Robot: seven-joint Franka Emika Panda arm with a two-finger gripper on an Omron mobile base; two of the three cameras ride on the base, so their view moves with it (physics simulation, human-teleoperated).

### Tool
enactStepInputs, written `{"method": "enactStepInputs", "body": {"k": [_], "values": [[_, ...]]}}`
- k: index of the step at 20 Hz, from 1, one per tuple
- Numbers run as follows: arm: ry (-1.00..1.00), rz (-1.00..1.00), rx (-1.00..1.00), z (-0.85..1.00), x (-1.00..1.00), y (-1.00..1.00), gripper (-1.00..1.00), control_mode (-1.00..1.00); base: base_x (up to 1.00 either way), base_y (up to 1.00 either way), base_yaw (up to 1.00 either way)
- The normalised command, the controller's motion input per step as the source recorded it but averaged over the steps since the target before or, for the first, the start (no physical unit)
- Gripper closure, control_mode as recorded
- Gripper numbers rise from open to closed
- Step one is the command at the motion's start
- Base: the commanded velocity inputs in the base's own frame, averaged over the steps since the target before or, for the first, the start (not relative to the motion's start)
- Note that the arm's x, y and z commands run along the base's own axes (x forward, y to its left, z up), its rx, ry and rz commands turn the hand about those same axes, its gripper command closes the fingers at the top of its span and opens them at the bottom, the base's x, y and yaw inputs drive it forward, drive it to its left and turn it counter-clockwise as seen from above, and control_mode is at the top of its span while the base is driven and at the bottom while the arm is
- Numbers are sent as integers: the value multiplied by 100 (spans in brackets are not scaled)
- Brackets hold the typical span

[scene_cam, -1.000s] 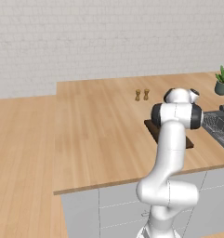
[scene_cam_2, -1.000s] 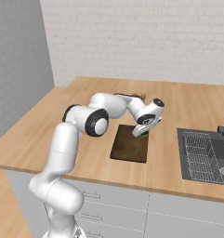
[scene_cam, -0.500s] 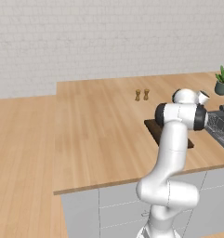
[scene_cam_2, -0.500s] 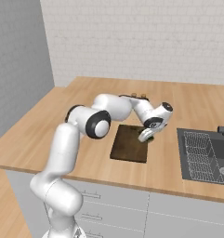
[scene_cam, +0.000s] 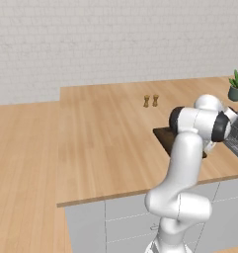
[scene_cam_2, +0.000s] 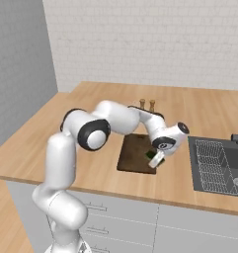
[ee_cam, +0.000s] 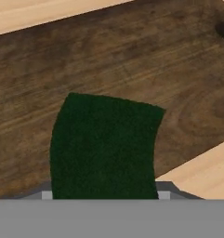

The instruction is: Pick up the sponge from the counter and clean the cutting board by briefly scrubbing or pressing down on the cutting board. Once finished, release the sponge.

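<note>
The dark green sponge sits between my fingertips, right over the dark brown cutting board. In the right base view my gripper is shut on the sponge and angled down onto the right front part of the cutting board; whether the sponge touches the wood I cannot tell. Light wood counter shows just past the board's corner. In the left base view my own arm covers the hand, and only the far left part of the cutting board and a bit of its near right corner show.
Two small brown shakers stand behind the board. A sink with a dark wire rack lies just right of the board. A potted plant stands at the far right. The counter runs wide to the left.
My hand with the sponge has moved down and toward the board's front right corner. The board and shakers have stayed put.
</note>
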Motion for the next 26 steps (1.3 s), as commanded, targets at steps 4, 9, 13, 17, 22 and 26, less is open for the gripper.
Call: {"method": "enactStepInputs", "body": {"k": [4,9,13,17,22,26], "values": [[-6,24,0,-4,-88,0,100,-100,0,0,0],[-5,27,-1,0,-66,0,100,-100,0,0,0],[-2,27,-6,30,-23,30,100,-100,0,0,0],[0,20,-11,81,-2,88,100,-100,0,0,0],[-4,2,-6,80,0,100,100,-100,0,0,0],[-5,-3,0,-3,4,100,100,-100,0,0,0]]}}
